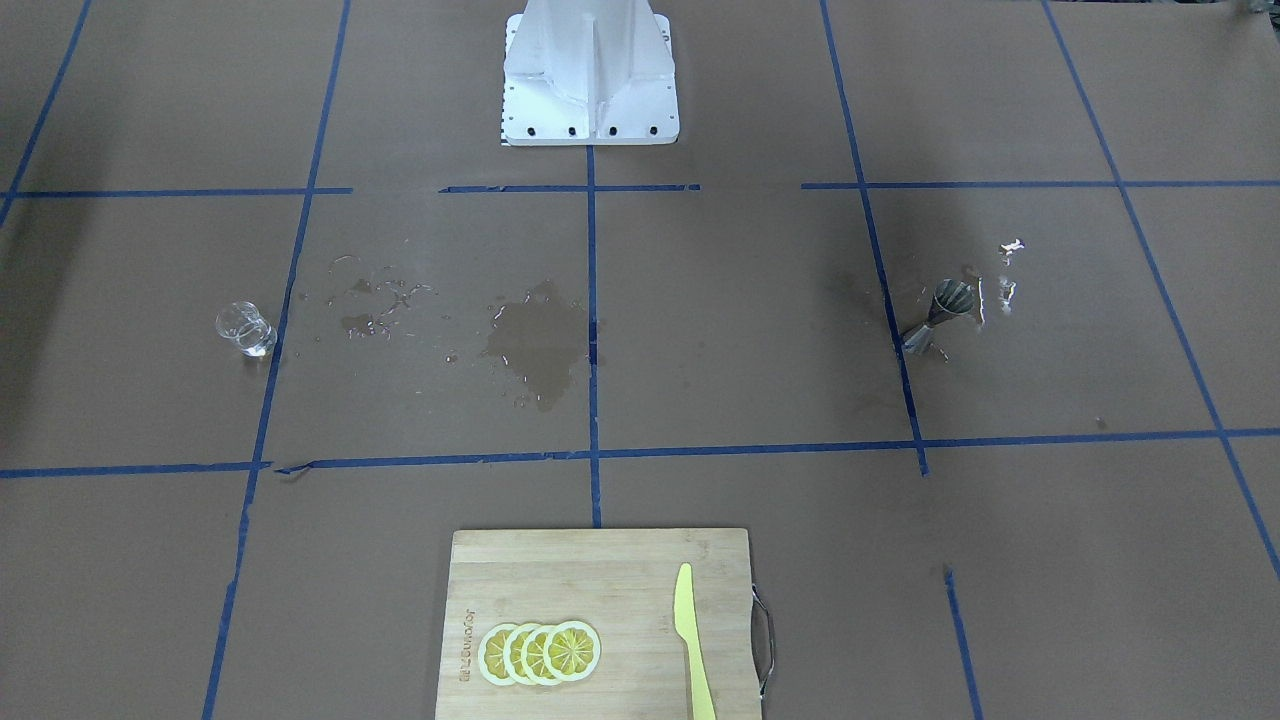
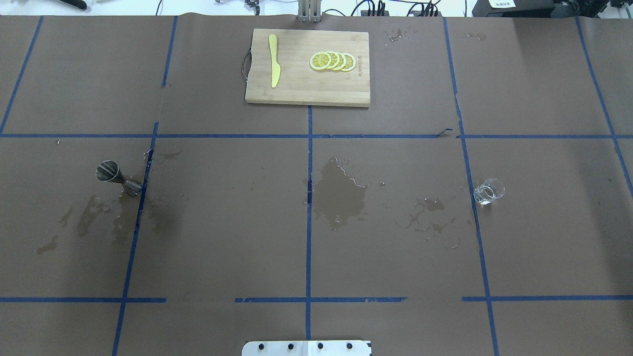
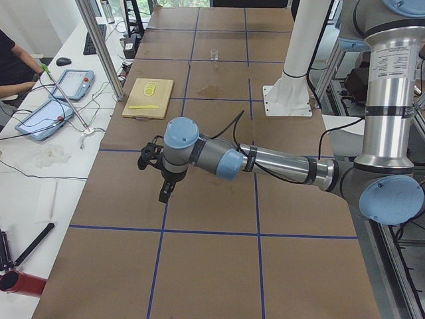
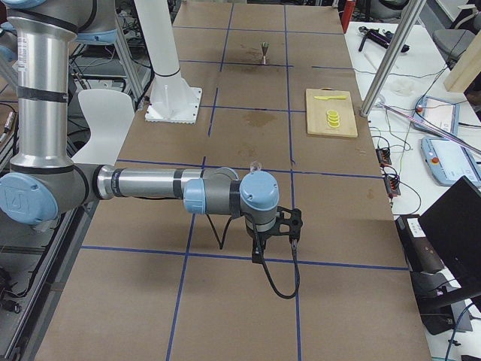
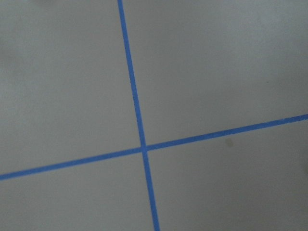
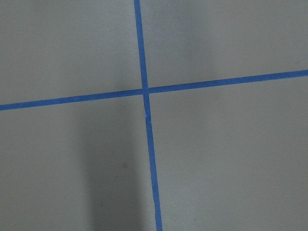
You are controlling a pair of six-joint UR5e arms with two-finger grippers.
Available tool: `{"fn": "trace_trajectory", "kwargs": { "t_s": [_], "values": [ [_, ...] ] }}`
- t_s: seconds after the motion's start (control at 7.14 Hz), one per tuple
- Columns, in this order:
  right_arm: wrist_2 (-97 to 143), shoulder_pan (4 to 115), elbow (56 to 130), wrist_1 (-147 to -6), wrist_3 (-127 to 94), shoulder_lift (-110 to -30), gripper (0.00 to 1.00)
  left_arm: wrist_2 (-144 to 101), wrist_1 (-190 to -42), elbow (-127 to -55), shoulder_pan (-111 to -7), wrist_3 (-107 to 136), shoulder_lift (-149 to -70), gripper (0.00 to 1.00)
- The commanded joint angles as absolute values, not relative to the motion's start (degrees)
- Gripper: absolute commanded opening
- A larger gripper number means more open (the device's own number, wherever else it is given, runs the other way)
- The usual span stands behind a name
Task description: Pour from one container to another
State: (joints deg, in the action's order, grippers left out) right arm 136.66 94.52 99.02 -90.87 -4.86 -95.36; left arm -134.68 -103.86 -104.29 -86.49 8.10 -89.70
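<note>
The clear glass cup (image 2: 488, 191) stands upright on the table's right side, also seen in the front view (image 1: 245, 330). The steel jigger (image 2: 116, 177) stands on the left side by a blue tape line, with wet stains beside it (image 1: 940, 315). Neither arm appears in the overhead or front view. My left gripper (image 3: 164, 194) hangs over bare paper past the left end; the right gripper (image 4: 255, 254) hangs past the right end, a short way beyond the cup (image 4: 255, 165). Both are wide open. Both wrist views show only paper and tape.
A bamboo cutting board (image 2: 301, 91) with lemon slices (image 2: 332, 61) and a yellow knife (image 2: 273, 66) lies at the far middle edge. A wet spill (image 2: 340, 194) darkens the centre. The robot's white base (image 1: 590, 70) stands at the near middle.
</note>
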Motion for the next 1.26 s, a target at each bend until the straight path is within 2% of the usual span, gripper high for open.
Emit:
{"fn": "trace_trajectory", "kwargs": {
  "t_s": [0.0,0.14,0.42,0.7,0.84,1.12],
  "values": [
    [137.28,94.48,99.49,-90.36,-5.27,-94.21,1.00,-132.82,-104.76,-117.27,-77.05,27.23,-90.44,1.00],
    [137.46,94.48,99.49,-90.53,-5.10,-94.22,1.00,-124.97,-104.77,-123.16,-69.42,38.38,-90.00,1.00],
    [137.81,94.31,99.84,-90.44,-6.23,-94.13,1.00,-105.64,-106.51,-128.30,-53.95,55.56,-86.77,1.00],
    [138.07,94.22,100.11,-90.44,-7.03,-93.52,1.00,-92.02,-123.73,-129.72,-42.00,67.51,-73.64,1.00],
    [138.77,94.22,100.11,-90.44,-7.03,-93.34,1.00,-80.27,-124.97,-129.55,-32.35,75.24,-71.39,1.00],
    [140.18,94.22,100.46,-90.44,-7.03,-93.25,1.00,-67.40,-122.28,-129.11,-19.49,86.86,-71.19,1.00]
  ]
}}
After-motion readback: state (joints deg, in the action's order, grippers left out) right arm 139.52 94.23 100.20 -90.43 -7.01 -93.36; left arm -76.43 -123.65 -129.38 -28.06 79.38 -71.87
